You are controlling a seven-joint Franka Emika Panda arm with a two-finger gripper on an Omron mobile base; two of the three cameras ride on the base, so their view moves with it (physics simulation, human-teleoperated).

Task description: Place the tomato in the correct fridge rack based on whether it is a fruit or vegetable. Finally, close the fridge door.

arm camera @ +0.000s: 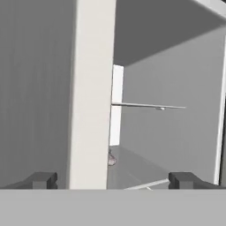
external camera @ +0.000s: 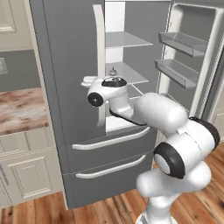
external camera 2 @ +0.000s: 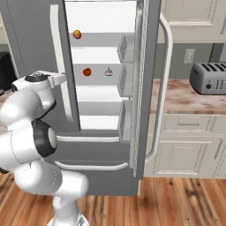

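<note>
A simulated kitchen with wood floor, the grey fridge (external camera 2: pixel 106 145) open. The tomato (external camera 2: pixel 87 71) sits on the middle rack, upper centre-left of the right base view, beside a pale garlic bulb (external camera 2: pixel 108 72); an orange fruit (external camera 2: pixel 77 34) lies one rack above. Likely light, smooth, slippery and easily bruised, it is best pinched gently across its widest part. The hand (arm camera: pixel 112 180) is spread and empty, near the fridge's left door handle (arm camera: pixel 92 92).

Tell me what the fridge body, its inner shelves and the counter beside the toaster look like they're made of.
Fridge body: probably painted or brushed metal, flat matte grey with no glare.
Shelves: thin pale plates, likely glass or plastic; the look leaves that open.
Counter: looks like polished stone, mottled pink-brown veining.
Toaster: dark grey casing, metal or plastic.
</note>
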